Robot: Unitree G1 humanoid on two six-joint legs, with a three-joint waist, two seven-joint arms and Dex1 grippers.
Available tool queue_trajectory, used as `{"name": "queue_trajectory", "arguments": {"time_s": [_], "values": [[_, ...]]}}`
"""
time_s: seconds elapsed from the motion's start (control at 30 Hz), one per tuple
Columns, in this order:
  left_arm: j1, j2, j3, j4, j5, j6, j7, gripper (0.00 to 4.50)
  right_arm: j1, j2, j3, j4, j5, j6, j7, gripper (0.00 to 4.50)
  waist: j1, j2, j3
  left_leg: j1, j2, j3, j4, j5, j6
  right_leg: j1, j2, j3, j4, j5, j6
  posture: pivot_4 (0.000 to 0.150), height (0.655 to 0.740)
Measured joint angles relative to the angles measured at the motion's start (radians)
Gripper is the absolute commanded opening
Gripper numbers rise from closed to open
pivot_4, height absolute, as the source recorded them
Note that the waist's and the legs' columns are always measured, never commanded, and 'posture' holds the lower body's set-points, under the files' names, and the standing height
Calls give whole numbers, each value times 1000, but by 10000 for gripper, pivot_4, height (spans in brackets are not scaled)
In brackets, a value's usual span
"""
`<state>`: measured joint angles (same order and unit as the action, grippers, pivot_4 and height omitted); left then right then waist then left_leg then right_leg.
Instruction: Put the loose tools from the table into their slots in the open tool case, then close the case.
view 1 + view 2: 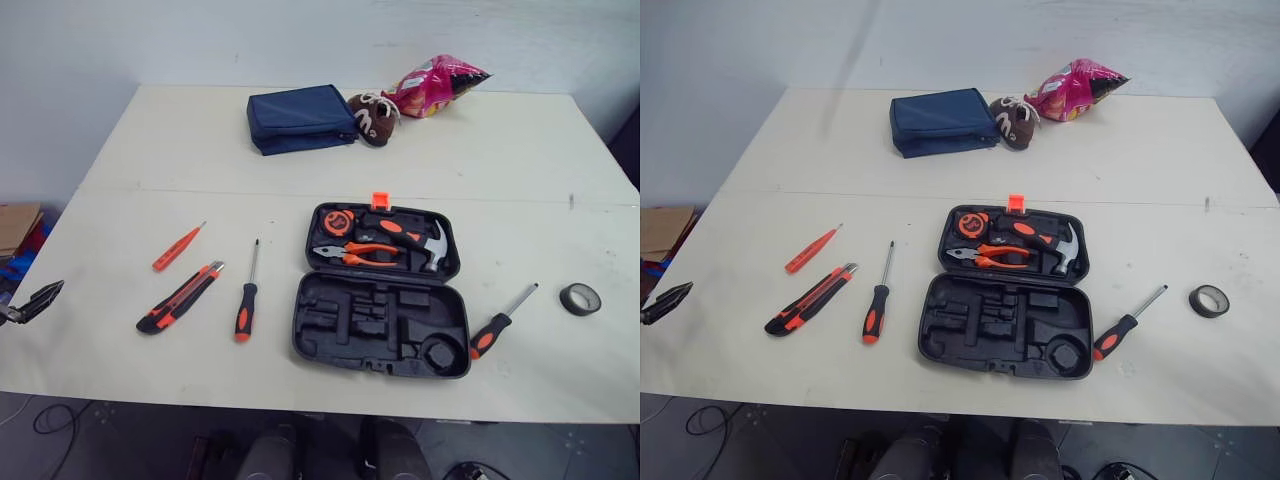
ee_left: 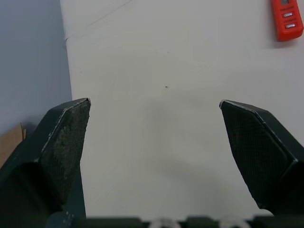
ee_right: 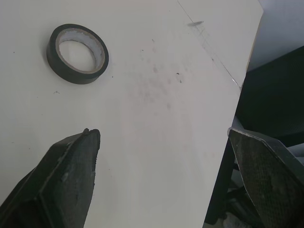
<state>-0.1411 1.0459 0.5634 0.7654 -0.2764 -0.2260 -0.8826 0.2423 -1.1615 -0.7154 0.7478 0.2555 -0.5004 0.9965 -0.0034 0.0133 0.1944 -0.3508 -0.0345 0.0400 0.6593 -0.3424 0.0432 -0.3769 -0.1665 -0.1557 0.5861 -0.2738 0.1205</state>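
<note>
Left eye view: white table [image 1: 120, 360], case [image 1: 299, 338] lying open a little right of centre. The lid half is on the far side, with an orange latch [image 1: 379, 200] on its far rim.

Lid holds tape measure [image 1: 338, 222], pliers [image 1: 355, 254] and hammer [image 1: 420, 240]. Slots in the near half are unfilled.

Loose tools left of the case, all flat on the table:
- orange tester [image 1: 178, 248], farthest left, lying at a slant
- knife [image 1: 180, 297], black and orange, just nearer than the tester, not touching it
- screwdriver [image 1: 246, 300], between knife and case, tip pointing away

Right of the case: second screwdriver [image 1: 503, 322], its handle close to the case's near right corner and its shaft angled away. Tape roll [image 1: 580, 298] lies flat, farther right, near the table's right edge.

Far side of the table: blue pouch [image 1: 300, 118], brown plush [image 1: 372, 117] beside it, pink snack bag [image 1: 435, 85].

Left gripper [image 2: 153, 107]: at the table's left edge, well apart from the tools. Jaws spread wide, nothing between them, bare tabletop beyond.

Right gripper [image 3: 162, 134]: jaws wide apart and empty, over the table's right edge, with the tape roll ahead of it.
</note>
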Motion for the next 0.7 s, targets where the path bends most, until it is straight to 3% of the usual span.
{"name": "queue_trajectory", "arguments": {"time_s": [0.13,0.33,0.47,0.6,0.7], "values": [[9,-10,8,-62,-59,74,-71,44379,-17,55,1,-88,43,68,3,45000,0,-2,-1,0,1,0,1,0,0,0,1,0,0,0,0,1500,7400],[12,-55,-8,-358,-174,265,-138,44379,16,119,10,-447,202,377,52,45000,6,0,0,-1,2,-1,4,-1,1,0,0,9,1,0,0,1500,7400],[9,-92,-111,-562,-194,368,-151,44379,51,138,36,-725,276,557,62,45000,11,0,0,-1,2,-1,4,-1,0,0,1,9,1,0,0,1500,7400],[-12,-139,-228,-745,-211,478,-143,44379,10,157,119,-824,275,621,54,45000,23,0,0,-2,1,0,6,-1,2,0,2,10,1,0,0,1500,7400],[-57,-174,-334,-834,-181,516,-114,45000,-52,161,176,-825,240,634,35,36319,28,0,0,-1,1,1,7,-1,3,0,7,10,1,0,0,1500,7400]]}}
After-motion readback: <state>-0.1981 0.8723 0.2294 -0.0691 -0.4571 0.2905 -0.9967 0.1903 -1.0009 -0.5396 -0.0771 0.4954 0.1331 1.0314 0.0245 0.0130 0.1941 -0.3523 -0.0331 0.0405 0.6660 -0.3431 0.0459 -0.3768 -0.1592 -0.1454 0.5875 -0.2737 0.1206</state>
